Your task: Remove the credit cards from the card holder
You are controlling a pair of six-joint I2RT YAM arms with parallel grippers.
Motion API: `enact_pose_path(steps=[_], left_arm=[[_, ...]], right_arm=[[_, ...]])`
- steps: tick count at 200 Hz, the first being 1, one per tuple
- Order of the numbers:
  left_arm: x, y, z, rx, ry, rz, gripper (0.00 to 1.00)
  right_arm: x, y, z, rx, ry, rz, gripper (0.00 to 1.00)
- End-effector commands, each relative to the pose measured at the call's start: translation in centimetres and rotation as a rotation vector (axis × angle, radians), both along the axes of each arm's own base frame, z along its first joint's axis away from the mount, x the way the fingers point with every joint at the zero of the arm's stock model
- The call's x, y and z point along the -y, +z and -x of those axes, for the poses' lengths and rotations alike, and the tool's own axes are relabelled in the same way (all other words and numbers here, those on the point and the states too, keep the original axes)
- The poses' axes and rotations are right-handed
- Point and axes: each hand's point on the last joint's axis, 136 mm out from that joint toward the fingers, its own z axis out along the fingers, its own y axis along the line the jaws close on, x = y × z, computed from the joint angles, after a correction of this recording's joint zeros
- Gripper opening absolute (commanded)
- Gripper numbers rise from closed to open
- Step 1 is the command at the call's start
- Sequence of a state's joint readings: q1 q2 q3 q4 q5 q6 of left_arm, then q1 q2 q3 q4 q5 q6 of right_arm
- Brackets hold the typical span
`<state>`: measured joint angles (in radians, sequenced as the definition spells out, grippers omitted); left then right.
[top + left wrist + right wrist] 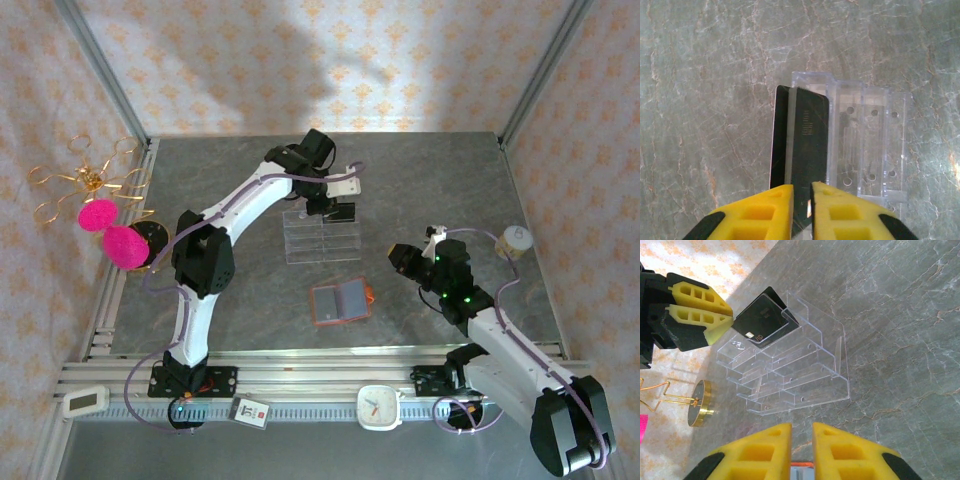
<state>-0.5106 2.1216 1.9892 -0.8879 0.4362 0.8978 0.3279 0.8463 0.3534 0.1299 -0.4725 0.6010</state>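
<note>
Looking down the left wrist: black card [807, 135] runs up from the left gripper [801, 186], embossed digits showing, far end over an end compartment of the clear tray [875, 145]
Left jaws: a thin slit apart with the card's near end in it, honestly can't tell if they're pinching it
Right wrist view: shows that card tilted, one corner poking above the tray
Right jaws: right gripper [801, 426] a crack apart, nothing between
Card holder [342, 302]: orange, lying open on the table, grey-blue lining up, just on the near side of the tray
Surface: grey marbled table [430, 180]
Room: floral wallpaper [300, 60] all round
</note>
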Motion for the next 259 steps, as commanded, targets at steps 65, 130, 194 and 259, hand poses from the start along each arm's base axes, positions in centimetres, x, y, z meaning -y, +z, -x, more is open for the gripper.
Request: enact_pose_path(steps=[65, 130, 194, 259], left_arm=[[1.6, 11.6, -0.4, 0.150, 0.156, 0.309, 0.23], [0.0, 15.6, 7.9, 0.023, 0.430, 1.051, 0.30], [-5.1, 7.3, 14.3, -0.258, 0.754, 1.240, 0.29], [-9.2, 1.9, 17.5, -0.277, 0.941, 1.237, 0.29]], right_arm=[[-1.9, 1.5, 0.0, 0.062, 0.112, 0.004, 0.32], [-8.6, 0.1, 3.2, 0.097, 0.288, 0.289, 0.40], [-14.0, -6.9, 5.9, 0.026, 0.411, 0.701, 0.41], [-16.1, -10.3, 7.5, 0.016, 0.447, 0.876, 0.41]])
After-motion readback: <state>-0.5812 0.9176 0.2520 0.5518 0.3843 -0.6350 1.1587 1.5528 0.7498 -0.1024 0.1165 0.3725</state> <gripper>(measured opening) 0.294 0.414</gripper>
